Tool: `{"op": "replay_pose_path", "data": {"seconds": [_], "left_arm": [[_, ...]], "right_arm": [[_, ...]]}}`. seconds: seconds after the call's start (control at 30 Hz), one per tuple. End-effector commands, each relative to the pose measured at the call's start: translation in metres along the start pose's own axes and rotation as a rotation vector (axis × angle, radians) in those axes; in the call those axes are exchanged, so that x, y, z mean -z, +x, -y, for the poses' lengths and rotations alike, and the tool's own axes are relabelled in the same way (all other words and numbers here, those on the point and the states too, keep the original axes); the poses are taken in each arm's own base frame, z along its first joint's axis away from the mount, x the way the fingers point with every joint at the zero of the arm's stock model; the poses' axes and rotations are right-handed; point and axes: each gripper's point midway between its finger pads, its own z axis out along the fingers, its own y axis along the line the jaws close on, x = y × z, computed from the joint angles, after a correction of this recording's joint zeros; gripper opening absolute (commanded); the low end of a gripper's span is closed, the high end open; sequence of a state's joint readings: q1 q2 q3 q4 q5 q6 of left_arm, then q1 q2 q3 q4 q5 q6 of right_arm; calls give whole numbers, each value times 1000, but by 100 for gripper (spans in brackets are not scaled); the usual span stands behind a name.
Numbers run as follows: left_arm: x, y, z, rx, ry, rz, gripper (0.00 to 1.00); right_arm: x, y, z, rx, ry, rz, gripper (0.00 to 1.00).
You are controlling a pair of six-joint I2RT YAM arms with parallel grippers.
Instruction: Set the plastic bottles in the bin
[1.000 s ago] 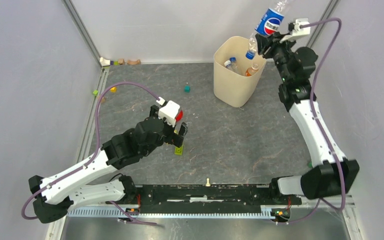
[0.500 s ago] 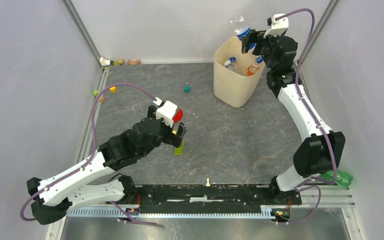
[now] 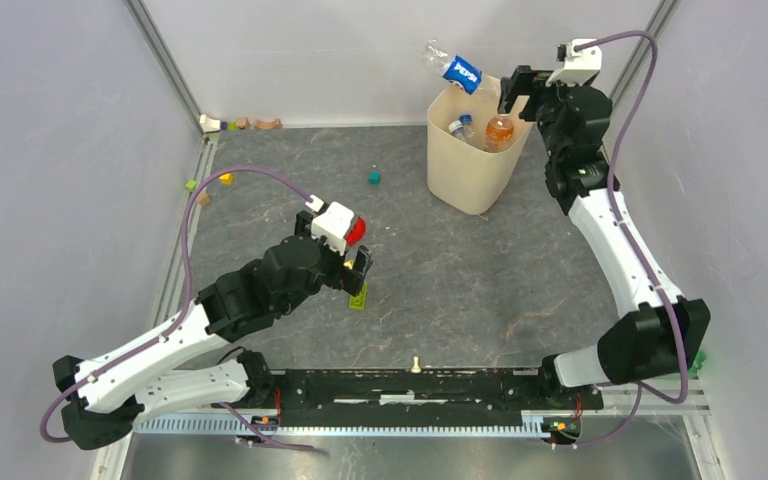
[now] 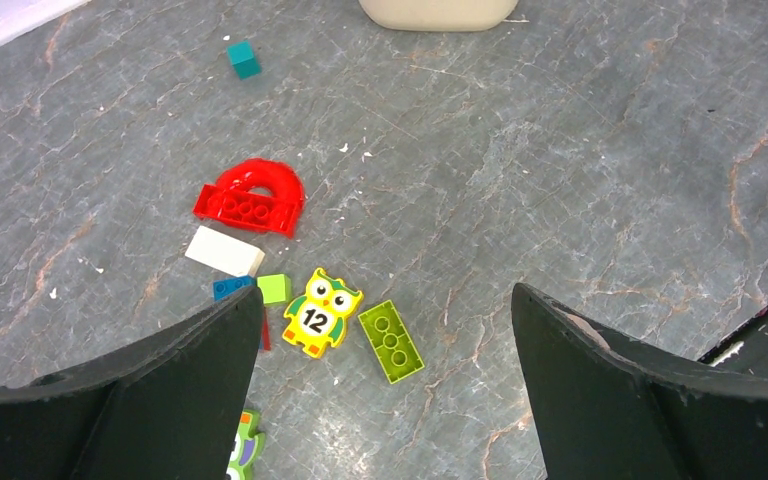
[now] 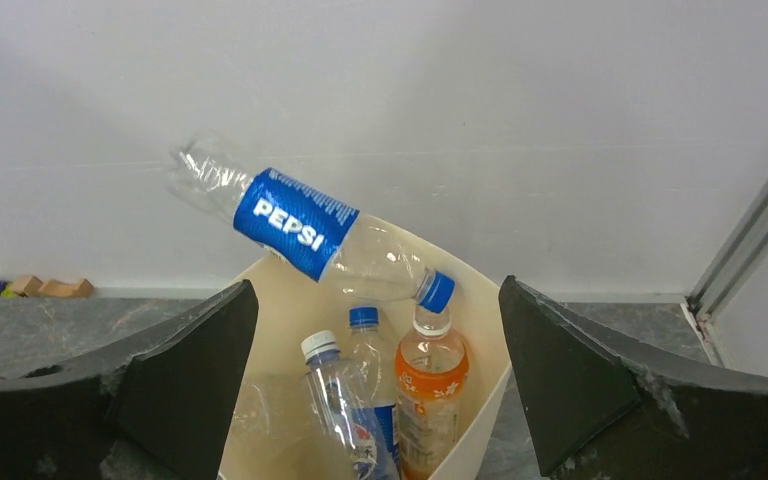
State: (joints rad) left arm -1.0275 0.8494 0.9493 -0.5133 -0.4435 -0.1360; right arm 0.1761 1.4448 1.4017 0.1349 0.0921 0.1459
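one pepsi bottle, ungripped, is tilting cap-down over the bin in the desk's far right corner; right gripper is gaping empty; seemingly light, thin-walled, crushable, it is suiting a neck grip

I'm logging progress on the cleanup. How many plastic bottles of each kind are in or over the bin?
Pepsi bottle: 1
Orange-drink bottle: 1
White-capped clear bottle: 1
Blue-capped clear bottle: 1
Total: 4
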Motion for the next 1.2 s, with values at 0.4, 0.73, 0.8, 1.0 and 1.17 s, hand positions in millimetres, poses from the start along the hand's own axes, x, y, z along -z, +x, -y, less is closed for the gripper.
{"op": "replay_pose_path", "data": {"seconds": [0.4, 0.73, 0.8, 1.0, 1.17], "left_arm": [[2, -11, 2, -2, 20, 50, 100], [0, -10, 3, -8, 21, 44, 100], [0, -9, 2, -10, 15, 42, 100], [0, -8, 1, -14, 9, 40, 100], [-1, -8, 1, -13, 12, 40, 100]], "right_arm": [[19, 9, -17, -152, -61, -40, 97], [-24, 50, -64, -239, -191, -158, 93], [-35, 58, -74, -215, -188, -180, 92], [-58, 88, -71, -141, -111, -233, 92], [-58, 123, -56, -63, -44, -327, 91]]}}
